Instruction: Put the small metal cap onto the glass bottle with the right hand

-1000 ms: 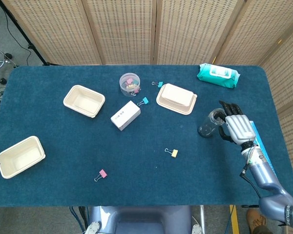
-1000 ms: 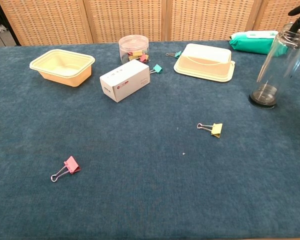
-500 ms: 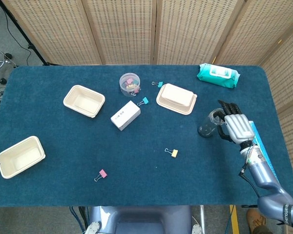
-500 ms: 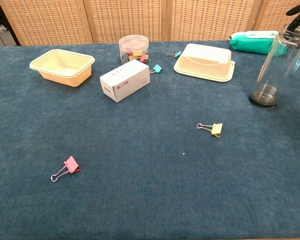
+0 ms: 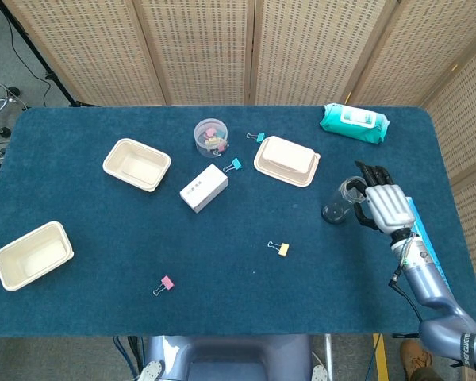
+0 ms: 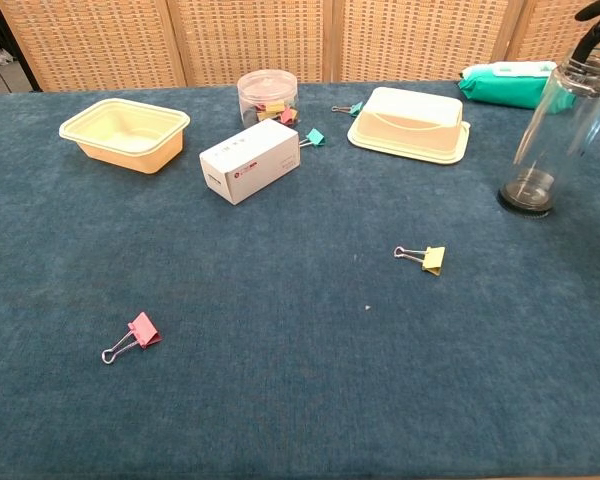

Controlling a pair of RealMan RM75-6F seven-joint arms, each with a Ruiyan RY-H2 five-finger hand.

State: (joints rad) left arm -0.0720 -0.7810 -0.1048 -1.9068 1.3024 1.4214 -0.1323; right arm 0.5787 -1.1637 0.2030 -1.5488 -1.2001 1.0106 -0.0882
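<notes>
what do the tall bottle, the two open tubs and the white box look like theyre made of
Bottle: clear glass or hard plastic; the cloth shows through it, with a dark base.
Tubs: cream, matte, thin-walled, likely moulded pulp or plastic.
White box: probably printed cardboard, with crisp folded edges and a red mark.

I can read nothing: the red print on the white box [image 6: 248, 160] is too small.
</notes>
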